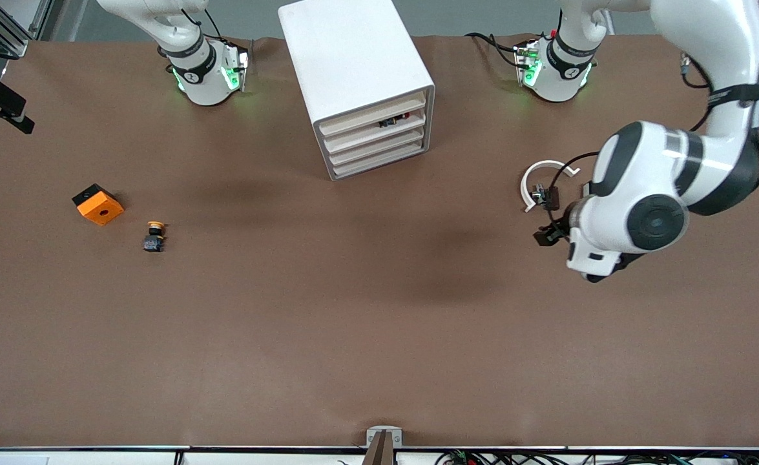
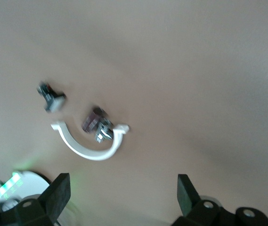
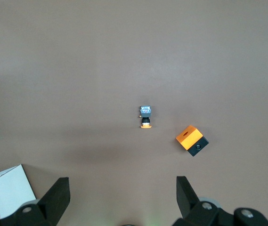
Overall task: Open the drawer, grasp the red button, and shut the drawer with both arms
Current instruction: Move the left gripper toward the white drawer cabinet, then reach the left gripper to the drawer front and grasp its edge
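The white four-drawer cabinet (image 1: 353,64) stands at the back middle of the table. The drawer (image 1: 366,137), second from top, sits flush with the other three. The button (image 1: 397,119), red cap on a black body, shows through the gap above its front. My left gripper (image 2: 124,181) is open and empty over the table toward the left arm's end; in the front view its fingers are hidden under the wrist (image 1: 631,219). My right gripper (image 3: 123,183) is open and empty, high over the right arm's end of the table and at the left edge of the front view.
A yellow-capped button (image 1: 154,236) and an orange square box (image 1: 97,204) lie toward the right arm's end; both show in the right wrist view (image 3: 146,117) (image 3: 191,140). A white curved piece (image 1: 540,174) with small dark parts (image 2: 97,123) lies beside the left arm's wrist.
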Action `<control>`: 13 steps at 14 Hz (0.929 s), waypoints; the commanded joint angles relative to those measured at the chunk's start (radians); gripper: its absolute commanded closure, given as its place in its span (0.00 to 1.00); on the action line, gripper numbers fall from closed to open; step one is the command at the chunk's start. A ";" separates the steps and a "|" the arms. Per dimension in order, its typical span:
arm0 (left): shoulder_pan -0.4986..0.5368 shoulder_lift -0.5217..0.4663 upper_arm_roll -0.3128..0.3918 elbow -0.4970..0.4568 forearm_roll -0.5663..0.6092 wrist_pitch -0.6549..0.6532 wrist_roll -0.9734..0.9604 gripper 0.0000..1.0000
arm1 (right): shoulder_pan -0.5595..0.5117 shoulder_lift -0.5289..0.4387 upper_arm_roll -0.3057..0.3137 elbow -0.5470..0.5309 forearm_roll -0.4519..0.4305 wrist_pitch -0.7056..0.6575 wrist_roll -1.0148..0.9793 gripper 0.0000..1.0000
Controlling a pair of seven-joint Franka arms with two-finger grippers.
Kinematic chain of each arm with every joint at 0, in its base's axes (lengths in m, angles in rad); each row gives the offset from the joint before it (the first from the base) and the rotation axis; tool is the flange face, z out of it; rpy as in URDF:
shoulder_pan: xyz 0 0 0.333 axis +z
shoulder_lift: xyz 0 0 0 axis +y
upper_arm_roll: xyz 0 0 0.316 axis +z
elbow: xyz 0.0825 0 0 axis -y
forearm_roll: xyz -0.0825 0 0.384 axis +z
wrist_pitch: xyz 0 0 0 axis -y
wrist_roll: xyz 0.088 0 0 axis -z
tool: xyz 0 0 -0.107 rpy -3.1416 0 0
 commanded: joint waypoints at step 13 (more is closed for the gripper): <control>-0.195 0.280 0.000 0.039 -0.453 0.254 -0.840 0.00 | -0.084 -0.004 0.066 0.001 0.045 -0.015 0.018 0.00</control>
